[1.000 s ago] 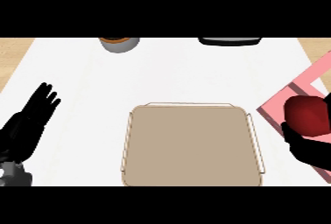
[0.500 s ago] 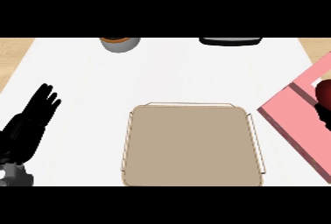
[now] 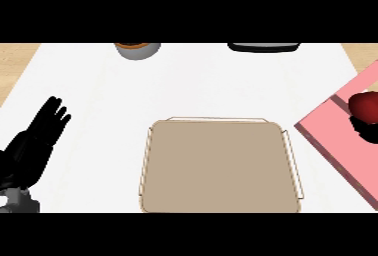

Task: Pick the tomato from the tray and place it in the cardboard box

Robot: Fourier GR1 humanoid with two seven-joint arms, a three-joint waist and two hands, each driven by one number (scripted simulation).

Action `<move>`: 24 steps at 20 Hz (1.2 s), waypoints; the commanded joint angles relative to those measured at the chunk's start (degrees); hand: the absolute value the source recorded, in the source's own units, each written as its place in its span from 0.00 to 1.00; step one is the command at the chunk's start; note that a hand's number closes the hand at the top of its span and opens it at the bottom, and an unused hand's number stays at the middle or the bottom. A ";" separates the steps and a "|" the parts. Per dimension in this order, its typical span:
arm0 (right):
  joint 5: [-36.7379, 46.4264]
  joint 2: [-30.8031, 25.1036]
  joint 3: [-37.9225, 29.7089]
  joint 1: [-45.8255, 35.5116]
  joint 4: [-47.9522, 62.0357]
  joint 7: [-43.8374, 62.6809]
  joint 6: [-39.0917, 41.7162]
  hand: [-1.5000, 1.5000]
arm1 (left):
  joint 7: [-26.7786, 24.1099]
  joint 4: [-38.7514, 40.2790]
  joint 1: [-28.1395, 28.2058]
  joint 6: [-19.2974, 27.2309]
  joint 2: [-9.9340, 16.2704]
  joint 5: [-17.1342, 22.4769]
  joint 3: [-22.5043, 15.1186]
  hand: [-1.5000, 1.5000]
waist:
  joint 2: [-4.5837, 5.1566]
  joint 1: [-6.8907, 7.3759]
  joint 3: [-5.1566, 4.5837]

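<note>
The red tomato [image 3: 365, 102] shows at the far right edge, over the pink cardboard box. My right hand [image 3: 365, 129] is mostly cut off by the view's edge. Only its dark fingers show, curled against the tomato's lower side. The shallow brown tray lies in the middle of the white counter, left of the box. Its inside shows bare. My left hand [image 3: 33, 142] rests open at the left edge, fingers straight and pointing up, well apart from the tray.
A grey cup with an orange top [image 3: 137, 49] stands at the back, left of centre. A flat black object [image 3: 263, 47] lies at the back right. Wooden surface [image 3: 15, 65] borders the white counter top on the left.
My right hand and the tomato have shifted up and to the right, so most of the hand has left the view. The left hand and the tray have not moved.
</note>
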 commanded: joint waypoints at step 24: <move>-34.27 4.65 -24.36 1.50 12.15 -7.84 -7.61 0.00 | -1.24 2.84 -1.45 -0.57 0.48 -0.15 1.40 0.50 | -0.22 -1.14 -0.02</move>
